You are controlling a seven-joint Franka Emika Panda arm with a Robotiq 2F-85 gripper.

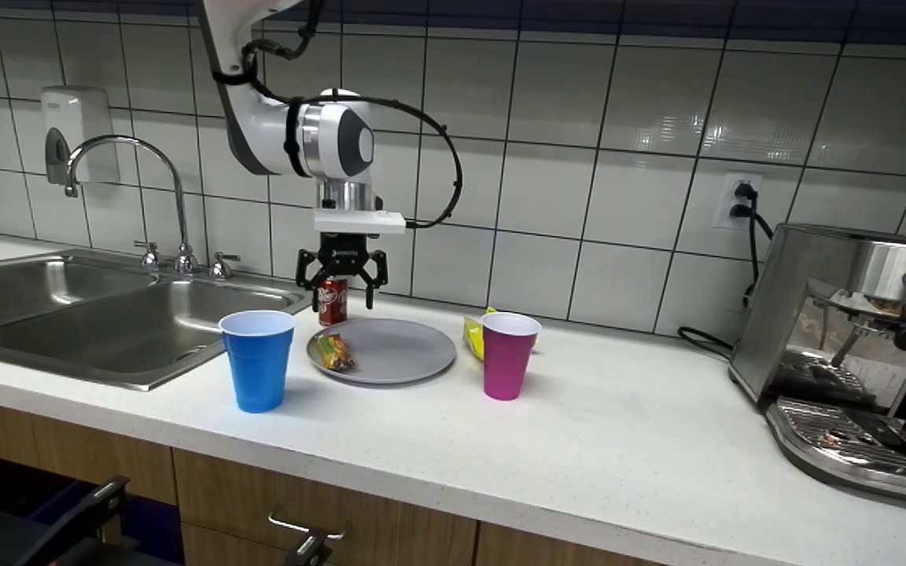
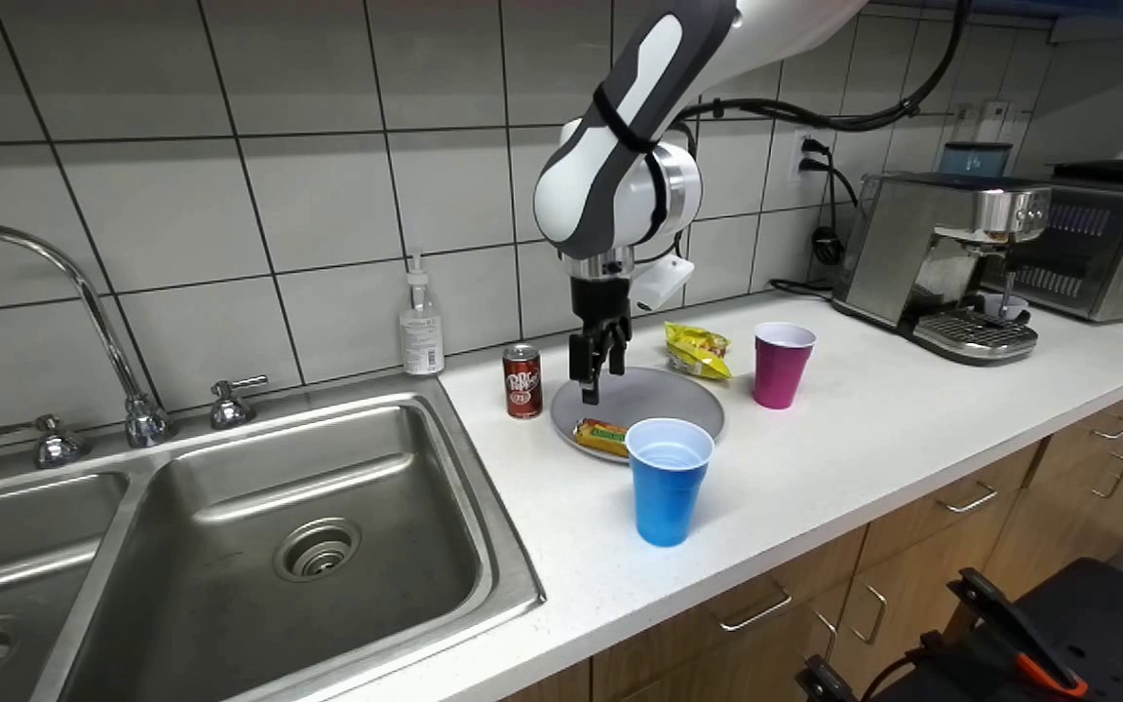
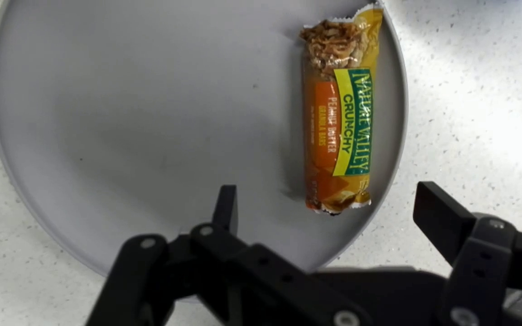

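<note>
Nature Valley peanut butter granola bar (image 3: 340, 117) lies just inside the rim of a grey plate (image 3: 166, 90) on the white worktop (image 2: 864, 419). Above the plate's edge hangs the end effector (image 1: 342, 300), its two fingers (image 3: 442, 217) spread wide apart and clear of the bar. Around the plate stand a Dr Pepper can (image 2: 522, 382), a blue plastic cup (image 2: 667, 492) and a magenta plastic cup (image 2: 780, 372), while a yellow packet (image 2: 698, 351) lies between the plate and the tiled wall (image 2: 454, 195).

Glossy, dark-grouted grey wall tiles (image 1: 555, 189) rise from the back edge of the speckled white bench (image 1: 618, 448). Brown wood-grain drawers (image 1: 406, 495) with silver bar handles (image 2: 756, 614) run below its front edge; a stainless-steel double-basin sink (image 2: 250, 604) lies between both edges.
</note>
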